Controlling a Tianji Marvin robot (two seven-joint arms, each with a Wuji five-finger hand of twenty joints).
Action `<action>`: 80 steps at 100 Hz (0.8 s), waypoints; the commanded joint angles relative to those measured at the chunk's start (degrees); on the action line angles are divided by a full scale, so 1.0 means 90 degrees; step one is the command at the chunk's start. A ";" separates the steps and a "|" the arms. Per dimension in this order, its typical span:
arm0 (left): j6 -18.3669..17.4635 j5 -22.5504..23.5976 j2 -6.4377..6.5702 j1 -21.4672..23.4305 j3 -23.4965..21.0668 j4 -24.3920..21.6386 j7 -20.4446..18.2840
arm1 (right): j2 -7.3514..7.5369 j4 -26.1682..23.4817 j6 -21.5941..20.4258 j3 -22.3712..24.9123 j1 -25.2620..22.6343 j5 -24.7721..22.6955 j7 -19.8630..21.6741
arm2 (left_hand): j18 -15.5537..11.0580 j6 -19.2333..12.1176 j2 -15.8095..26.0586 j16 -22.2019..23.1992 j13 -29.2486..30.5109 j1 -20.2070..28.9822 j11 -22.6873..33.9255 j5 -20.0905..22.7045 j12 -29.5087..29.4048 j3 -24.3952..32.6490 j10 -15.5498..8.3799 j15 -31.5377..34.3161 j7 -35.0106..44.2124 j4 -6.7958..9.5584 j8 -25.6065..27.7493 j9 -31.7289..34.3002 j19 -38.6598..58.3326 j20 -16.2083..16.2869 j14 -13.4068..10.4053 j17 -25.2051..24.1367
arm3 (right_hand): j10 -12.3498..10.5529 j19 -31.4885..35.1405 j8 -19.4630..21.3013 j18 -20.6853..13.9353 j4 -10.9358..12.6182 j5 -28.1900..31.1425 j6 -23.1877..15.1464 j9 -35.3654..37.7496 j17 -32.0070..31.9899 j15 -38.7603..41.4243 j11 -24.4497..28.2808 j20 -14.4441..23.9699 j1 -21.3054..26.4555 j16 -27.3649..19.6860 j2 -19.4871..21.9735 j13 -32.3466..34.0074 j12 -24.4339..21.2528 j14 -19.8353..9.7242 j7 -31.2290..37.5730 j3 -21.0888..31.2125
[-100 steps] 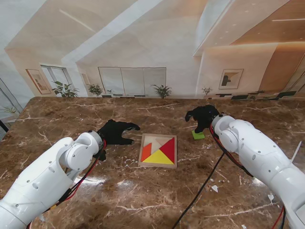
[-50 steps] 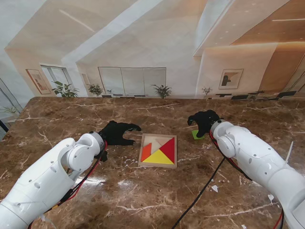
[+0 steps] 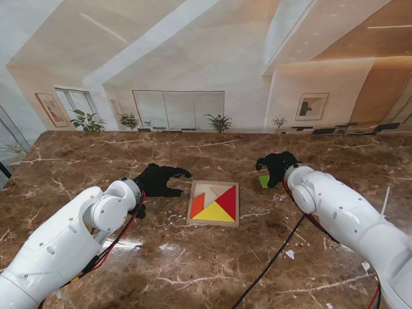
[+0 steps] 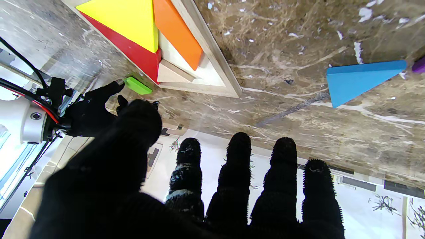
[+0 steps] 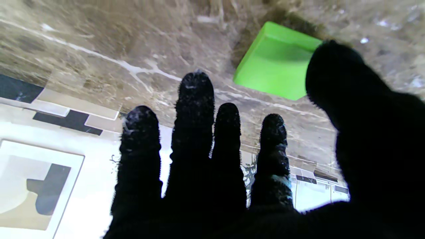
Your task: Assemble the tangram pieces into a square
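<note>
The right hand, black-gloved with fingers spread and holding nothing, hovered over a flat green piece. The left hand, equally released, sat just beside the wooden tray's edge. Bare glossy marble lay nearer to me.

Left hand spread, fingers apart — holding nothing. Tray holds yellow, red, orange pieces; a blue triangle lies apart on the tabletop.

Bright, even indoor light; the polished marble table shows pale glare patches near the left arm — reflections of the room too. Wrist views sharp on the table, but gloved fingers are near-black silhouettes w/ soft edges — slight wide-angle bend in the stand view.
</note>
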 commanded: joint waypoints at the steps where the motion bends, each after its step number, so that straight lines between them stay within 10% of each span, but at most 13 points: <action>1: 0.0023 -0.0001 -0.0019 0.0018 0.0018 0.0008 -0.0010 | -0.0032 0.0125 0.0053 -0.0043 -0.0008 0.0050 0.0083 | 0.0078 -0.0089 0.0192 -0.0023 -0.0006 0.0018 -0.0039 0.0066 -0.0029 -0.0126 -0.0094 -0.0108 -0.0043 0.0149 -0.0114 0.0072 -0.0173 0.0077 0.0018 -0.0131 | -0.0002 0.0139 -0.0042 -0.0002 -0.0037 -0.0285 0.0079 -0.0165 -0.0075 0.0127 0.0105 0.0009 -0.0311 0.0023 0.0055 -0.0130 -0.0022 -0.0043 -0.0011 0.0090; 80: 0.0082 -0.0074 -0.0026 0.0028 0.0029 0.0001 -0.0028 | 0.0060 -0.0259 0.0364 0.0475 -0.0471 -0.0095 0.0357 | 0.0050 -0.0115 0.0370 -0.0020 -0.0054 0.0186 -0.0057 0.0074 -0.0028 -0.0462 -0.0093 -0.0129 -0.0039 0.0184 -0.0111 0.0047 -0.0238 0.0129 0.0001 -0.0145 | 0.0079 0.0187 0.0168 0.0027 -0.0027 0.0994 0.0291 0.0105 0.0009 0.0252 0.0184 -0.0013 -0.0257 0.0012 0.0078 0.0080 -0.0055 -0.0014 0.0628 0.0195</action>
